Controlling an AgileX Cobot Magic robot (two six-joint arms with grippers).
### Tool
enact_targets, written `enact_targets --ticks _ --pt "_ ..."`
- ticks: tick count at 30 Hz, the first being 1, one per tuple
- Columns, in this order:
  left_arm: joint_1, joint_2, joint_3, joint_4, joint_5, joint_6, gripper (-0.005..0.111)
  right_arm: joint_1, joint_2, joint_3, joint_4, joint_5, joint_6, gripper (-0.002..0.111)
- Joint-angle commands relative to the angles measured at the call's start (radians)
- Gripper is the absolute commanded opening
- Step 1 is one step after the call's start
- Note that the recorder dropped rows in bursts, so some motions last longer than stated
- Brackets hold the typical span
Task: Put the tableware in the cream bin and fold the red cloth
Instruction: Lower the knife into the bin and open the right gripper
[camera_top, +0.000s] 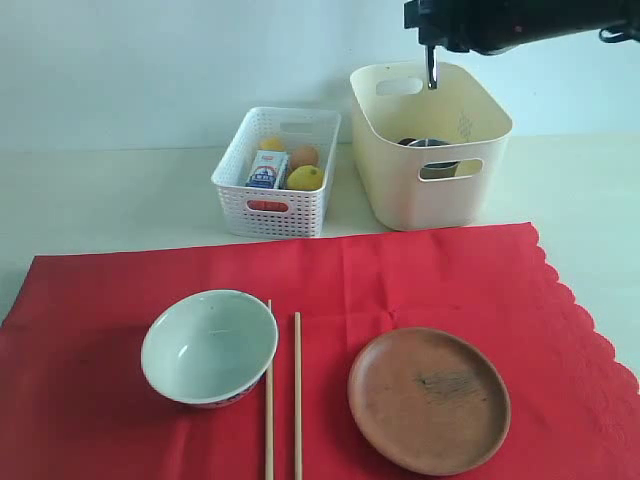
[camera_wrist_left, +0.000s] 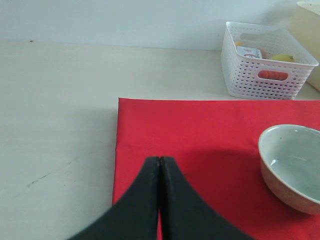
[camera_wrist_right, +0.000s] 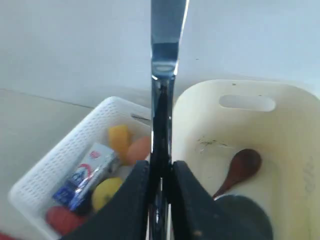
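Exterior view: right arm over cream bin, metal knife hanging.

Left claw sits low, closed; right claw, raised, pinches the metal knife.

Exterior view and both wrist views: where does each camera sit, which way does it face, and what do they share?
Exterior view: raised at the near side, looking across the red cloth, bowl and plate to the white basket and cream bin; the right end effector holds a knife over the bin.
Left wrist view: low behind the shut left end effector, facing across the cloth toward bowl and basket.
Right wrist view: above the bin, looking down along the gripped knife; a spoon lies inside.
Shared: all three show the basket.
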Motion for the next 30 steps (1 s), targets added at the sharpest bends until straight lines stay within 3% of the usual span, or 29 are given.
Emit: enact_targets --ticks 1,9,18,21,27,30 --pt "-0.008 -0.005 -0.004 -0.007 -0.011 -0.004 0.0 -0.002 0.14 -0.082 -0.05 -0.111 -0.016 0.0" --pt "-0.008 -0.005 -0.004 -0.007 -0.011 -0.004 0.0 -0.002 0.327 -0.155 -0.159 -0.143 -0.016 0.002" --pt "-0.008 -0.005 -0.004 -0.007 -0.011 -0.004 0.0 -0.002 0.352 -0.163 -0.161 -0.194 -0.012 0.043" --pt "-0.008 -0.005 -0.004 -0.007 -0.011 -0.004 0.0 -0.002 0.317 -0.163 -0.161 -0.159 -0.007 0.051" --pt "-0.008 -0.005 -0.004 -0.007 -0.011 -0.004 0.0 -0.002 0.201 -0.163 -0.164 0.012 0.008 0.051" --pt "-0.008 -0.005 -0.004 -0.007 -0.011 -0.004 0.0 -0.002 0.139 -0.163 -0.234 0.112 0.108 0.051"
